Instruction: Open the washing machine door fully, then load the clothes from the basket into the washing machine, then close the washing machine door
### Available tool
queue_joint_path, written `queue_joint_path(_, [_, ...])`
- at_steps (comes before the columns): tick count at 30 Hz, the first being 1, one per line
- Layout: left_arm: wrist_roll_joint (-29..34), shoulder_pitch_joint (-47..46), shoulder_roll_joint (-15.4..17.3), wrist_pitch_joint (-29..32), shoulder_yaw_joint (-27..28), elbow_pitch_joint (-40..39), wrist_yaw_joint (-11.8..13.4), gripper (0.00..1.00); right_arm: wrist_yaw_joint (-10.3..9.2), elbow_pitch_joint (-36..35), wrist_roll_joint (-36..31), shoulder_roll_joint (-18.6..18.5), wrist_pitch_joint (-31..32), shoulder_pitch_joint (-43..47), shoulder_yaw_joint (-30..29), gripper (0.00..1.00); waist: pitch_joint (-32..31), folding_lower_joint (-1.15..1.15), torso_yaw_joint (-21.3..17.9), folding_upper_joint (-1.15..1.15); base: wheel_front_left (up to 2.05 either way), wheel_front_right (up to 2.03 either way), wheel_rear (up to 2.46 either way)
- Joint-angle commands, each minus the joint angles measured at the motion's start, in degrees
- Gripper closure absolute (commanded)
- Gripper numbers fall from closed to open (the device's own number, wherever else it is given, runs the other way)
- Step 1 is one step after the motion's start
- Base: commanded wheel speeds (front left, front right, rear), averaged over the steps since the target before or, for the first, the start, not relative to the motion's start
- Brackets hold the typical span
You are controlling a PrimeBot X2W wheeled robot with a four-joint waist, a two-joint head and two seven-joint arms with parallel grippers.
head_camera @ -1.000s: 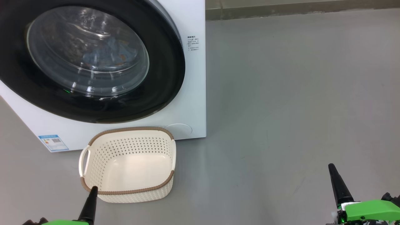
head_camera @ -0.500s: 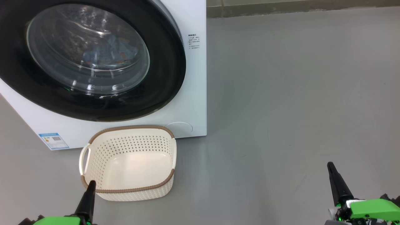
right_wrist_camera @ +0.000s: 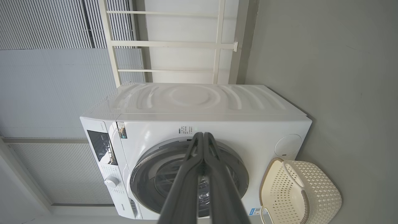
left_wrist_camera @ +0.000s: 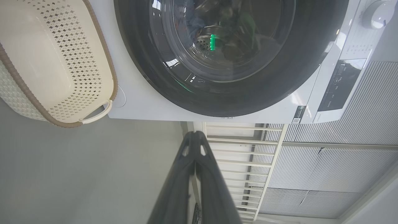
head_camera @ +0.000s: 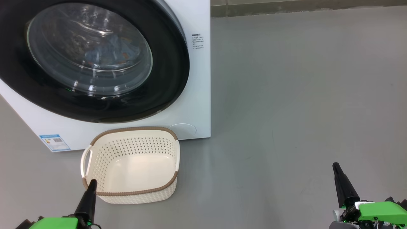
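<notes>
Door (head_camera: 90, 57) looks shut, clothes (head_camera: 111, 51) inside; basket (head_camera: 133, 130) empty just past left pincer (head_camera: 92, 185). It and right pincer (head_camera: 336, 168) are pinched closed, empty; we confirm door sits flush.

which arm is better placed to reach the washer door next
Probably left: the left gripper, jaws shut, hangs by the near rim of the basket just below the closed washing machine door; the right gripper is far off over bare floor.

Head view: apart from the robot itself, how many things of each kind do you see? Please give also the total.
Washing machine: 1
Basket: 1
Clothes heap: 1
Total: 3
</notes>
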Motion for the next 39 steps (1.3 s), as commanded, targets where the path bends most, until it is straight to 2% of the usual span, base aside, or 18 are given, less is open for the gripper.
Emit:
queue_joint_path(1, [-0.3,-2.3,1.1,0.3,2.0,-1.7,-0.2,1.00,-0.06,-1.4,0.2,-0.2,0.5,-2.3,1.3,1.00,0.0,0.00,0.0,0.00,0.00,0.00,0.00])
queue_joint_path(39, [-0.2,-2.3,1.1,0.4,2.1,-1.7,-0.2,1.00,-0.06,-1.4,0.2,-0.2,0.4,-2.3,1.3,1.00,0.0,0.00,0.0,0.00,0.00,0.00,0.00])
